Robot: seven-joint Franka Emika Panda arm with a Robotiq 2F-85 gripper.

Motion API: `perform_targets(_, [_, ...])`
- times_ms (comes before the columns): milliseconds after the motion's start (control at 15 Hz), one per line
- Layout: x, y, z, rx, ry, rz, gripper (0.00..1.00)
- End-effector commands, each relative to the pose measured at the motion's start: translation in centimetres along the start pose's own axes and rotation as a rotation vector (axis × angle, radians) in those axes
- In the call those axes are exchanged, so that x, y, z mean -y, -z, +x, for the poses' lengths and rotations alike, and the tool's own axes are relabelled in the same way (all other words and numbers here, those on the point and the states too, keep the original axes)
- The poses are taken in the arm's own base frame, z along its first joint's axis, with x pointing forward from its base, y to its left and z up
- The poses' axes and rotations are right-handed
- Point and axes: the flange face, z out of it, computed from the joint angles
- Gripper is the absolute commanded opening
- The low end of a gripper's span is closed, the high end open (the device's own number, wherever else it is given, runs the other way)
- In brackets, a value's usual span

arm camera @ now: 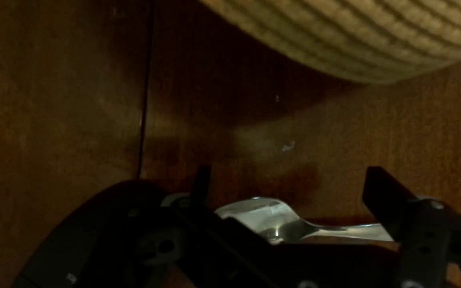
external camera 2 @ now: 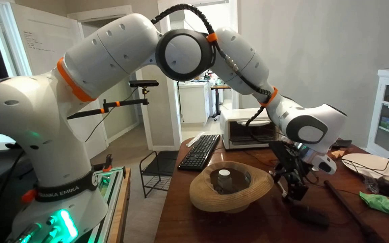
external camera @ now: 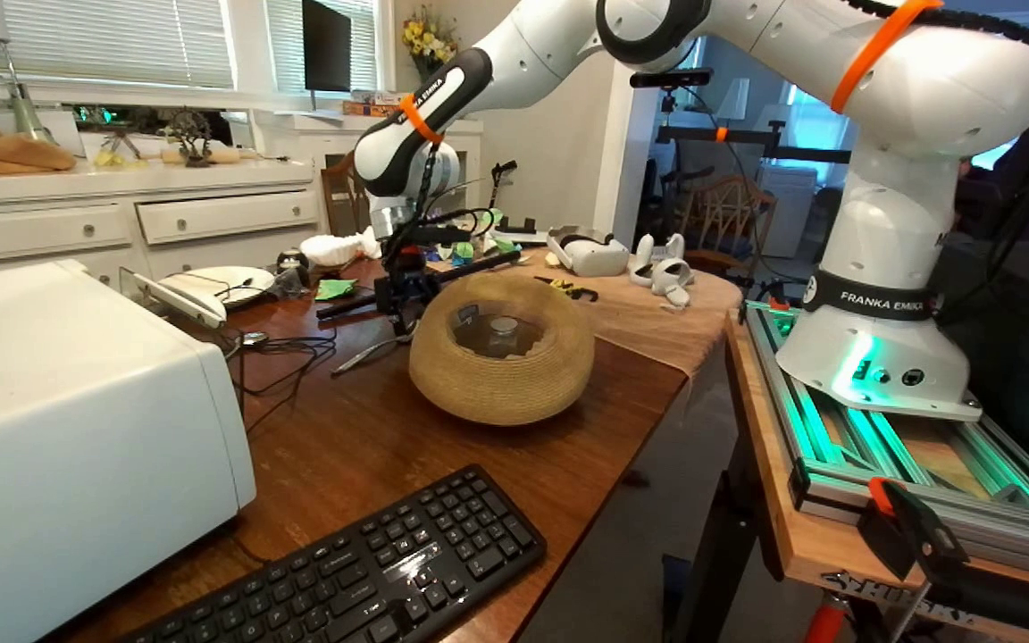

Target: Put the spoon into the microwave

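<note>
White all over and smooth-sided, the microwave (external camera: 86,411) fills the left of an exterior view, set on the wooden table (external camera: 327,464) with its front turned toward the table's middle, which should let us load it from the arm's side; how far it stands open we cannot settle. Beside it the black keyboard (external camera: 380,572) lies near the table's edge, perhaps to keep it out of the way. Further right, the gripper (arm camera: 289,182) hangs low near the hat; in the wrist view its fingers (arm camera: 386,204) are spread well apart and hold nothing. The spoon (arm camera: 282,224) lies on the table below them, bowl toward that view's left, handle running out of sight behind the finger at its right. Since it points from finger to finger, we judge that closing now would push along its length; a wrist turn looks needed to take the handle crosswise. Next, the straw hat (external camera: 514,393) sits hollow side up with a jar (external camera: 503,332) inside, perhaps as a weight; a wide swing could nudge it. Far right, the arm's base (external camera: 881,344) is mounted on a separate bench (external camera: 823,545).
</note>
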Motion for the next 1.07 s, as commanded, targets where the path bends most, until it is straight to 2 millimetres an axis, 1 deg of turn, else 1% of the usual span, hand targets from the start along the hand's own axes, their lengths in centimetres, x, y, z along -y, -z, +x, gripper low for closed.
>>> perform_targets(0, [0.7, -1.1, 1.4, -0.008, -0.001, -0.051, 0.99])
perform_targets(133, [0.7, -1.1, 1.6, -0.013, 0.002, -0.057, 0.99])
perform_targets(267, [0.2, -0.9, 1.8, -0.023, -0.006, -0.055, 1.00])
perform_targets(533, [-1.4, -0.1, 2.0, -0.032, -0.017, -0.033, 1.00])
perform_targets(733, [-2.9, 0.1, 2.1, -0.024, 0.031, 0.009, 1.00])
perform_targets(1000, [-3.8, -0.5, 2.4, -0.018, 0.127, 0.048, 1.00])
